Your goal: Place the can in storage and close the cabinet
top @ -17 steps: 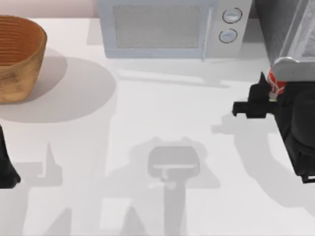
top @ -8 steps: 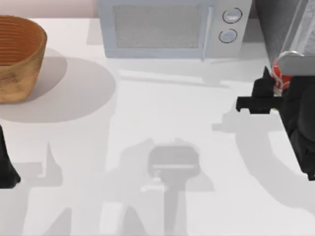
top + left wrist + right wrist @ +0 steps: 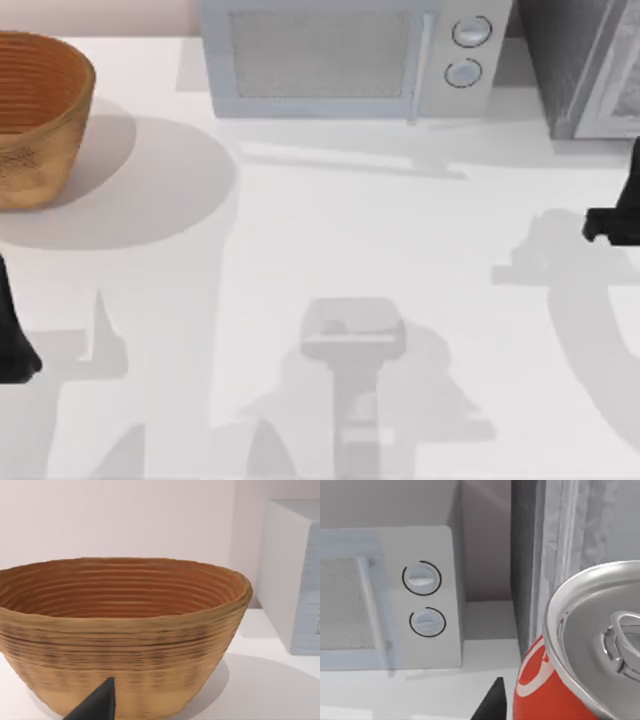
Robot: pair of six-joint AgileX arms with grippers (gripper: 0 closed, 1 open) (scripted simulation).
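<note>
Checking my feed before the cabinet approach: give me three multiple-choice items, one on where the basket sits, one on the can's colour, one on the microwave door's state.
1. The basket sits at the table's: A) back left B) front right C) front centre.
2. The can has a body that is: A) blue B) red C) black.
3. The microwave door is: A) wide open B) missing C) shut.
A: the top view shows the basket at the back left. B: the right wrist view shows a red body under a silver top. C: the door lies flush with the microwave's front.
</note>
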